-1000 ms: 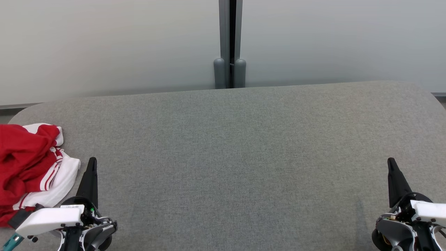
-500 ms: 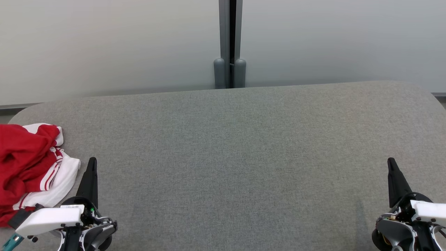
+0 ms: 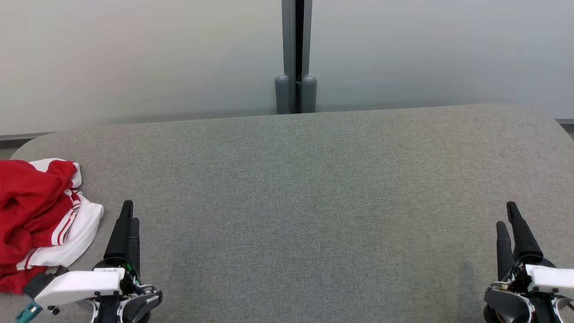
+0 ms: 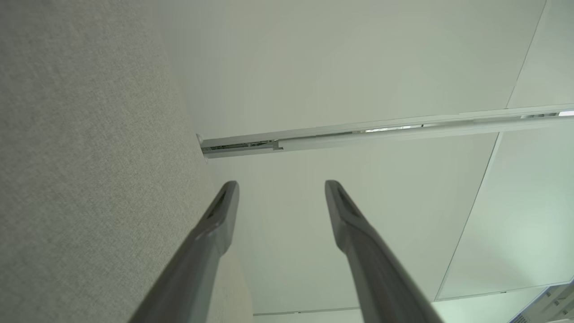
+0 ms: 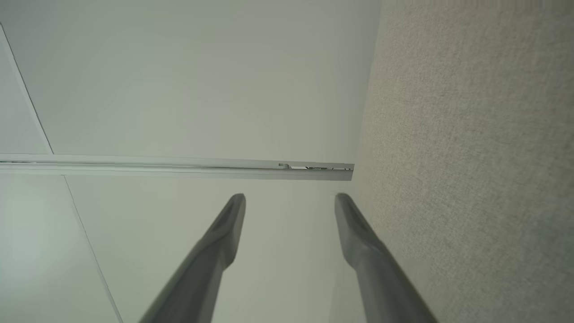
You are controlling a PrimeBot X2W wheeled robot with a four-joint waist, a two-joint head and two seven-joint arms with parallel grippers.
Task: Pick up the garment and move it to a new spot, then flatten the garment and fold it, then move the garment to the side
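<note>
Just left of the left claw (image 3: pixel 130 213), in the head view, lies a crumpled red fabric garment (image 3: pixel 31 211) with white trim that carries thin red stripes. The striped white band faces the claw, near it but apart from its fingers. The heap's long axis runs from near to far alongside that claw, and the picture's edge cuts off its left part. Neither collar nor hem can be made out, so I cannot tell which way it points. It rests on the flat grey cloth-covered surface (image 3: pixel 291 202), well apart from the right claw (image 3: pixel 506 214). Beyond both claws stand pale wall panels (image 3: pixel 134 58) and a dark grey upright post (image 3: pixel 296 54).

From the left wrist, the left claw (image 4: pixel 281 184) has its two dark fingers spread, with pale wall showing through the gap and the surface (image 4: pixel 89 157) to their left.

From the right wrist, the right claw (image 5: pixel 290 197) is likewise spread, with the surface (image 5: pixel 471 157) to its right.
</note>
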